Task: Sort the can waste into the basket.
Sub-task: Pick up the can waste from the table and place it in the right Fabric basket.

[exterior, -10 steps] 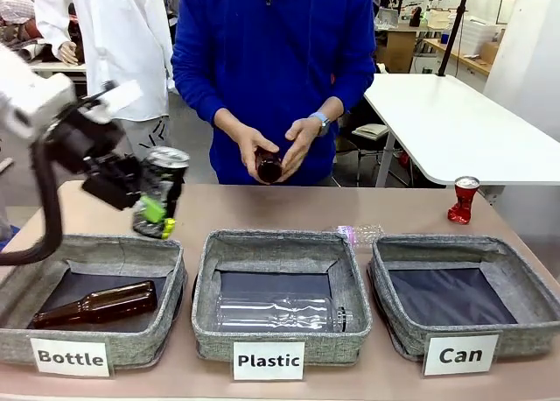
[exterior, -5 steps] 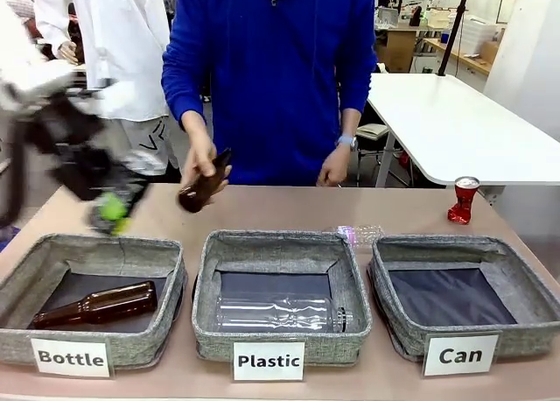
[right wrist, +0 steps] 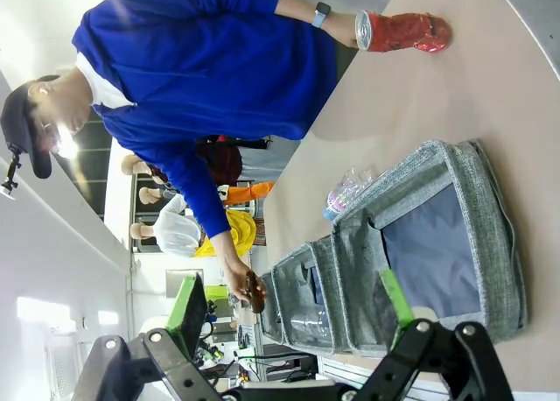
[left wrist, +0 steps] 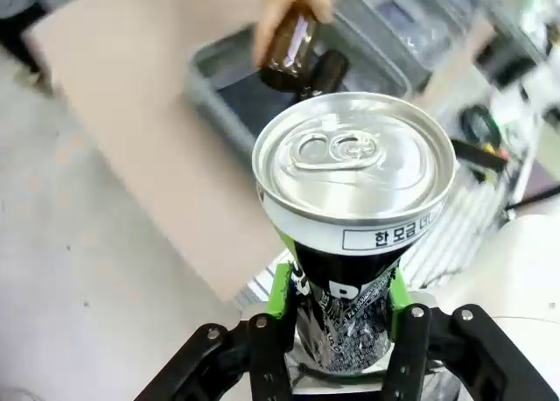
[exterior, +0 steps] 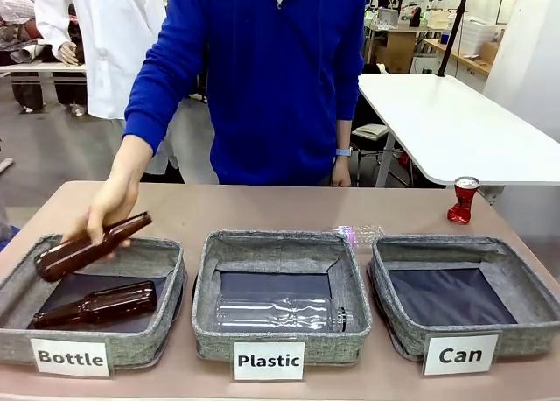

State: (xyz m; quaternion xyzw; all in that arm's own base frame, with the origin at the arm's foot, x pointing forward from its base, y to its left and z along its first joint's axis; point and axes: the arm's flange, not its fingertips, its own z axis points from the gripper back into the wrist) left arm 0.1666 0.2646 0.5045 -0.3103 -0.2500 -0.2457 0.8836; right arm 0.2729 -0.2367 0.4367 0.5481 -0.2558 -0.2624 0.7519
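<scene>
Your left tool clamps the black can, apparently off the desk's left edge. Risk: carrying it rightward crosses the person's hand, which holds a bottle. The Can basket at the front-right corner has open room. The red can stands at the far-right edge. Right tool is spread and empty.

The table bears three baskets and a red can.

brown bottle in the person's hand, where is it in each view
Front view: held bottle lower left, just above the Bottle basket.
Left wrist view: held bottle top centre, beyond the black can, over that basket.
Right wrist view: held bottle small, lower left of centre, by that basket.
Shared landmark: the Bottle basket.
</scene>
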